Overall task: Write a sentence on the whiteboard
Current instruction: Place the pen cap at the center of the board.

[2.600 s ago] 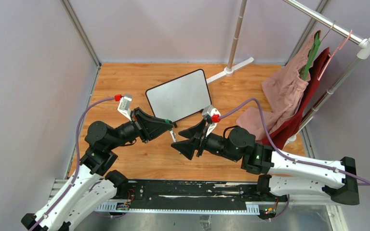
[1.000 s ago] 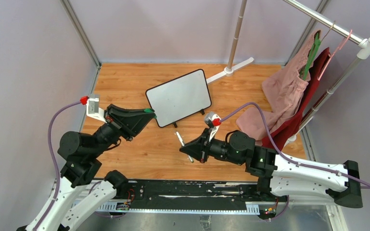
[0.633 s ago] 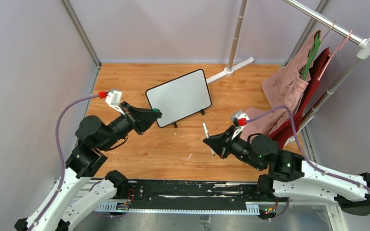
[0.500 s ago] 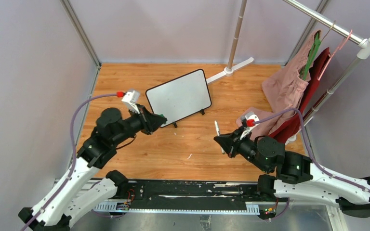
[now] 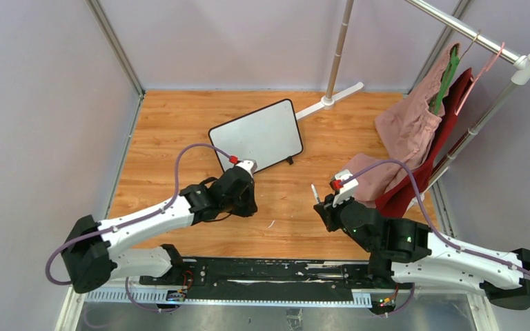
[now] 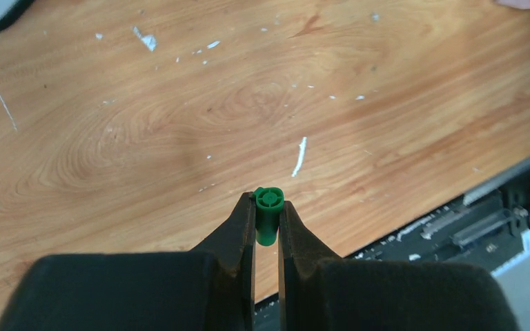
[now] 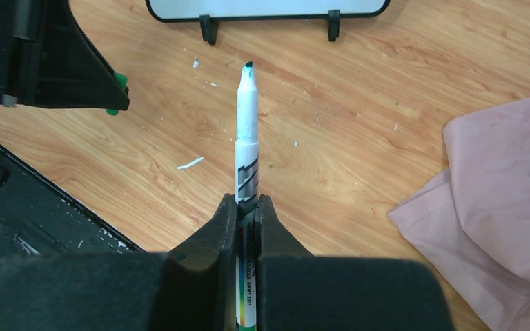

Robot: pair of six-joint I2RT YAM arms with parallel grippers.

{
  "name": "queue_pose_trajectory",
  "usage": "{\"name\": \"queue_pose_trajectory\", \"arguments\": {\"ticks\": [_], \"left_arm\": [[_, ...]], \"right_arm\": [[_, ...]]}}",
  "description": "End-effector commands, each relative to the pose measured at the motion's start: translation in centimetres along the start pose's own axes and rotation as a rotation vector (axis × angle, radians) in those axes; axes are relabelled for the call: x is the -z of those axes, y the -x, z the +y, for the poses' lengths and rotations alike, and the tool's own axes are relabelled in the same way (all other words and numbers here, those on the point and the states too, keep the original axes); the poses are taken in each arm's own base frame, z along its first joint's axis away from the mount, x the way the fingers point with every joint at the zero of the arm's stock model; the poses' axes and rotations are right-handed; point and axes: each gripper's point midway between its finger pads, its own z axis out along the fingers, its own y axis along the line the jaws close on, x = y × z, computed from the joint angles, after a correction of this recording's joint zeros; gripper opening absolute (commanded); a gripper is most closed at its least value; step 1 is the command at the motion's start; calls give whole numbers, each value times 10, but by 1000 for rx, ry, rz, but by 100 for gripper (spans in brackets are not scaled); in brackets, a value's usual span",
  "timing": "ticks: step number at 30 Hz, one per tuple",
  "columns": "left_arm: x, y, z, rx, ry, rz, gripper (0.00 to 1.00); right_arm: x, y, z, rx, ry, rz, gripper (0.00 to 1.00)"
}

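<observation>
Right of the whiteboard, a pink garment on a rack.

Pink garment, red garment hang from rack, trailing onto wooden tabletop; white fleck on wood.

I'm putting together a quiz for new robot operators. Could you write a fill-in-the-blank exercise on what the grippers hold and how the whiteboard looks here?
1. The left gripper is shut on a small ___ cap.
2. The right gripper is shut on a marker whose cap is ___.
3. The whiteboard bears ___ writing.
4. The pink cloth lies nearest the ___ arm.

Missing words: green; off; no; right.
</observation>
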Motion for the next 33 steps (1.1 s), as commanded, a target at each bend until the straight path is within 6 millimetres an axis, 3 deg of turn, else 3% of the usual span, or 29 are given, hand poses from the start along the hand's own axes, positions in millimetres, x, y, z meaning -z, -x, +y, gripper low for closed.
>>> {"name": "queue_pose_trajectory", "arguments": {"ticks": [1,11,20,27,33], "left_arm": [[-27,-5,6,85,55,-24,0],[-66,-23,4,86,111,21,0],[-89,-41,-1,63,131,75,7],[-89,-44,-2,58,125,82,24],[-81,-40,-4,63,115,67,47]], "right_arm": [[-2,-8,-3,-22,-13,15,0],[0,-11,-5,-15,-5,9,0],[1,-12,-5,-20,-2,15,0],[2,-11,-6,-21,-4,16,0],[2,-11,-5,-22,-3,17,0]]}}
